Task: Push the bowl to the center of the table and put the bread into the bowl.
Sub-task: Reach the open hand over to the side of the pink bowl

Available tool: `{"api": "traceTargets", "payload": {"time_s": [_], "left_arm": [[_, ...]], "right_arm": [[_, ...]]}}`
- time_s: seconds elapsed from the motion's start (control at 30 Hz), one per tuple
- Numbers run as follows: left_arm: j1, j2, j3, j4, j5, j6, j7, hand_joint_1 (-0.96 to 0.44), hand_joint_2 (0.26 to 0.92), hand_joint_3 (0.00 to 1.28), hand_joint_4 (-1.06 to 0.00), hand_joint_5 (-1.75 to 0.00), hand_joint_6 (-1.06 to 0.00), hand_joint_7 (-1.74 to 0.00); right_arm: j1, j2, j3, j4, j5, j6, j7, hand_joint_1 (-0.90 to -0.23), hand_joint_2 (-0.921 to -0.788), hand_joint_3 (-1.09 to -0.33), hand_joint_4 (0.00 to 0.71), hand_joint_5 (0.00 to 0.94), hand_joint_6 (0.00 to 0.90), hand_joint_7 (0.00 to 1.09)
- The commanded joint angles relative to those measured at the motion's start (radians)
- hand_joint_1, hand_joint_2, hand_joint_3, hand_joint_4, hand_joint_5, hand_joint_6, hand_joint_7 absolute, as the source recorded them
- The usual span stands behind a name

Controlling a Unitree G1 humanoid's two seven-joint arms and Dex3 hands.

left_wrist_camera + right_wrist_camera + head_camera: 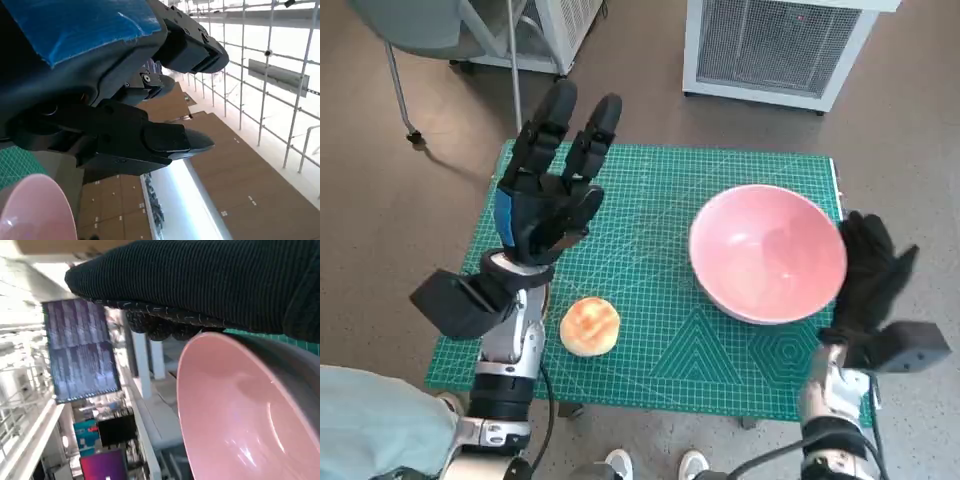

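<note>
While the bread (590, 326) lies apart, right hand (872, 277) touches bowl (767, 254)

Lab or workshop: green cutting mat (660, 330) on small table, white vented equipment cabinet (775, 45), chair legs (405, 95), brown floor (390, 200), wire-grid partition (260, 75)

A green cutting mat (660, 340) with a printed grid covers the bench. On the brown floor (400, 200) beyond it stands a white grilled cabinet (775, 45). A grey chair (430, 30) stands at the far left, and white shoe tips (655, 465) show at the near edge.
</note>
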Motion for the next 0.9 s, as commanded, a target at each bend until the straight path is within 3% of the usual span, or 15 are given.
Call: {"api": "traceTargets", "payload": {"time_s": [0.03,0.37,0.9], "left_arm": [[0.002,0.020,0.006,-0.015,-0.012,0.010,-0.010,-0.09,0.921,0.21,-0.40,-0.01,-0.52,-0.01],[0.012,0.039,0.012,-0.031,-0.006,0.007,-0.009,-0.10,0.921,0.22,-0.38,0.00,-0.52,-0.01],[0.030,0.047,0.024,-0.047,0.001,-0.002,0.005,-0.12,0.921,0.22,-0.39,0.00,-0.51,-0.01]], "right_arm": [[-0.035,0.030,0.003,0.048,0.008,0.042,0.009,-0.476,-0.921,-0.925,0.277,0.001,0.042,0.57],[-0.130,0.056,0.005,0.100,0.009,0.077,0.036,-0.446,-0.921,-0.923,0.250,0.001,0.040,0.54],[-0.244,0.078,0.028,0.192,-0.029,0.119,0.033,-0.457,-0.921,-0.870,0.279,0.006,0.102,0.46]]}}
